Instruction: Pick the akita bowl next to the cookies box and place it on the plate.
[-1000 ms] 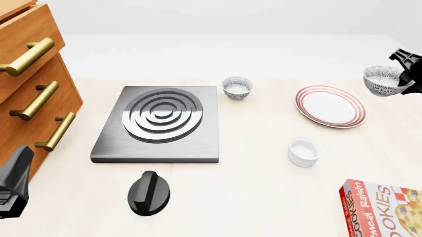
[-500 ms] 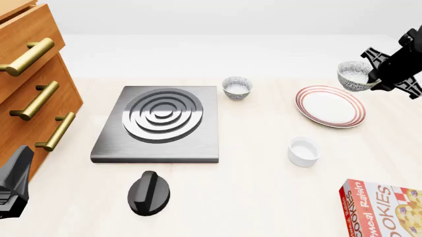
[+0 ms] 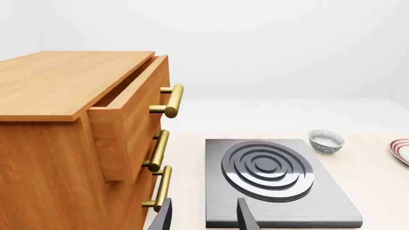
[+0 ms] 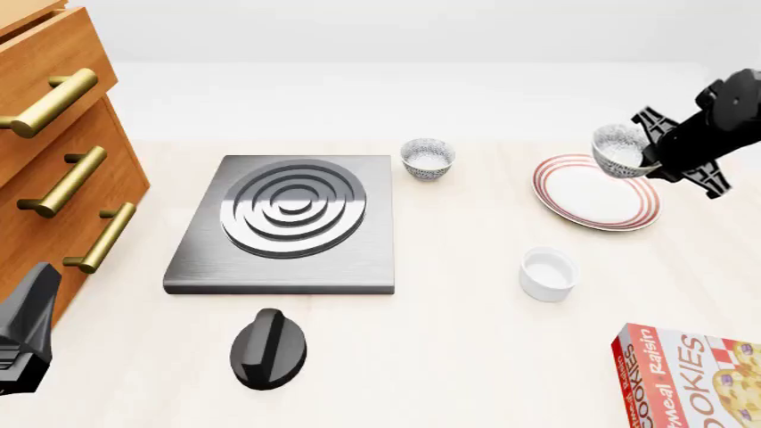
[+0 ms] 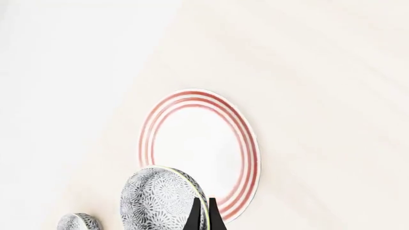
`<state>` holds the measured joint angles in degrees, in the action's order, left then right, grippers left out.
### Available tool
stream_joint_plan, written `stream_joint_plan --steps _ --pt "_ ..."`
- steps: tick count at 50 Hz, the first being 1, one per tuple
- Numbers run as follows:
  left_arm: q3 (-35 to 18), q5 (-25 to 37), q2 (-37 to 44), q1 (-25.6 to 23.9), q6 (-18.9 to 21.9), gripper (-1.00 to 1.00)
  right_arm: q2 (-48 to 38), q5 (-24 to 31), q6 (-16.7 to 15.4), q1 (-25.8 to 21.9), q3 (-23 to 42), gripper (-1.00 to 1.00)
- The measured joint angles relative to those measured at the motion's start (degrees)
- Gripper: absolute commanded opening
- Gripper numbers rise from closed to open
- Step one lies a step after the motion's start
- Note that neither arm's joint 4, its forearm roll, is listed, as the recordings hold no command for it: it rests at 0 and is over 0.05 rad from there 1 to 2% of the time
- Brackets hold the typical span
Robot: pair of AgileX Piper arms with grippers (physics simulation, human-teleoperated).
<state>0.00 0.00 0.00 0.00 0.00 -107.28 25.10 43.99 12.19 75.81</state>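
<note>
Aloft, the akita bowl (image 4: 621, 150), grey-speckled outside and inside, is hanging tilted over the plate (image 4: 594, 193), its rim pinched in the right gripper (image 4: 651, 153); the pale wood-grain worktop (image 4: 476, 357) is lying under white walls.

Cookies box (image 4: 696, 379): cut by front view's near and right edges; lettering partly lost. Dresser (image 4: 53, 143): cropped at left edge. Left gripper (image 4: 24, 332): only a dark part shows at the near-left edge. Plate (image 3: 401, 150): a sliver in left wrist view.
</note>
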Motion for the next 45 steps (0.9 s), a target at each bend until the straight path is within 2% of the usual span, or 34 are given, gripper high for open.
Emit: stream_joint_plan --steps 45 --pt "0.0 0.0 0.0 0.0 0.0 1.00 -9.4 -4.8 0.3 -0.3 4.5 -1.00"
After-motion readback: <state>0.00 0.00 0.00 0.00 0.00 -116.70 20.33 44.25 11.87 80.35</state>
